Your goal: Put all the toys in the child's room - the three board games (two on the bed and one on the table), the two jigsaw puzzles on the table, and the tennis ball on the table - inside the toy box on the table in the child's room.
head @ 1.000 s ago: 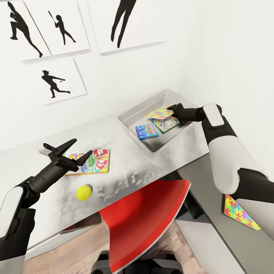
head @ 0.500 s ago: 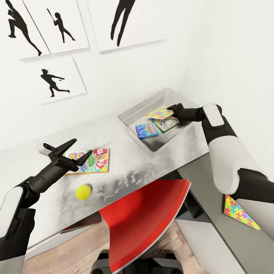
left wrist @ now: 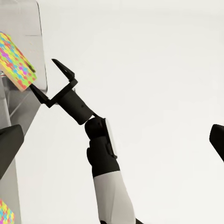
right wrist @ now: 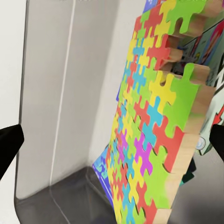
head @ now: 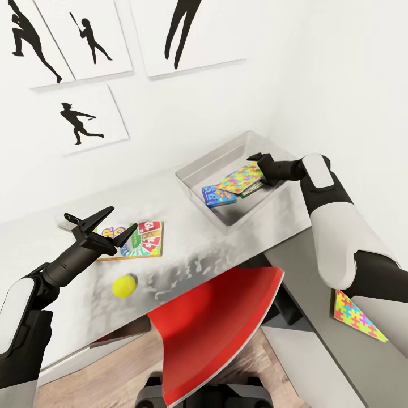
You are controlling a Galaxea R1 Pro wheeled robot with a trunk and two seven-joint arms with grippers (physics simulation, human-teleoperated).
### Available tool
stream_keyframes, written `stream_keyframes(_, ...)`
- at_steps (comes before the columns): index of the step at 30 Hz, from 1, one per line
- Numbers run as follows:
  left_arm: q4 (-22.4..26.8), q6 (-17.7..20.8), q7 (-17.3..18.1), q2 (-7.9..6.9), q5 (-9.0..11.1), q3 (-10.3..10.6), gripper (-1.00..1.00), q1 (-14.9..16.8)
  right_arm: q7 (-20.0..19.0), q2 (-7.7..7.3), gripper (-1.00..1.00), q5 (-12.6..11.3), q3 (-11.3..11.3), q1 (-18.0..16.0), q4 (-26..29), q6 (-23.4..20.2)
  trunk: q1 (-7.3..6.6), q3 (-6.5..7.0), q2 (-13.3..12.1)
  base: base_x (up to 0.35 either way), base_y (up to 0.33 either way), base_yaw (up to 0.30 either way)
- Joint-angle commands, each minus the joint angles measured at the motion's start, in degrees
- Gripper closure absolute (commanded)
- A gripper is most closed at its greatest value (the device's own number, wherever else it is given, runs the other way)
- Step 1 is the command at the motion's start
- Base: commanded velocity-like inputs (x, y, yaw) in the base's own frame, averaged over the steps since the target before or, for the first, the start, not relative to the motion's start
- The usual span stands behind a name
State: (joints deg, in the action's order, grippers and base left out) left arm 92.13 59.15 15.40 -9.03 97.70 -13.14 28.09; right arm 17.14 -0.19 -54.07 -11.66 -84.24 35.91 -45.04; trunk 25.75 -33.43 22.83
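The light grey toy box (head: 199, 161) stands at the table's (head: 187, 252) far right. Inside it a colourful jigsaw puzzle (head: 238, 178) (right wrist: 154, 116) (left wrist: 17, 61) lies tilted over a blue board game (head: 217, 197) and a green-edged board game (head: 253, 189). My right gripper (head: 258, 168) (left wrist: 48, 82) hangs open just beside the puzzle's edge, holding nothing. The Skip-Bo board game (head: 139, 240) lies flat on the table, with the tennis ball (head: 124, 286) in front of it. My left gripper (head: 120, 221) is open above the Skip-Bo box.
A second jigsaw puzzle (head: 357, 317) lies on the lower grey cabinet (head: 317, 345) at the right. A red chair (head: 221, 328) sits under the table's front edge. Silhouette pictures (head: 90, 119) hang on the white wall behind.
The right gripper has opened and let go of the jigsaw puzzle, which has dropped onto the games in the toy box. The left arm has not moved.
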Motion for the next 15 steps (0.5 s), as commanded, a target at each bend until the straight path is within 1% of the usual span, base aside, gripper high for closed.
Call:
stream_keyframes(1,-0.02,0.17,0.50,-0.01,-0.49,-0.05,-1.00,0.04,0.56,0.01,-1.00,-0.60,-0.11,-0.04,0.10,-0.14,0.03,-0.07,0.09,0.000,0.000,0.000)
stream_keyframes(11,-0.02,0.17,0.51,-0.01,-0.49,-0.03,-1.00,0.03,0.57,0.01,-1.00,-0.60,-0.06,-0.07,1.00,-0.17,0.03,-0.07,0.09,0.000,0.000,0.000)
stream_keyframes(15,-0.02,0.17,0.49,-0.02,-0.49,-0.04,-1.00,0.01,0.59,0.01,-1.00,-0.75,-0.04,-0.08,2.88,-0.52,0.03,-0.07,0.09,0.000,0.000,0.000)
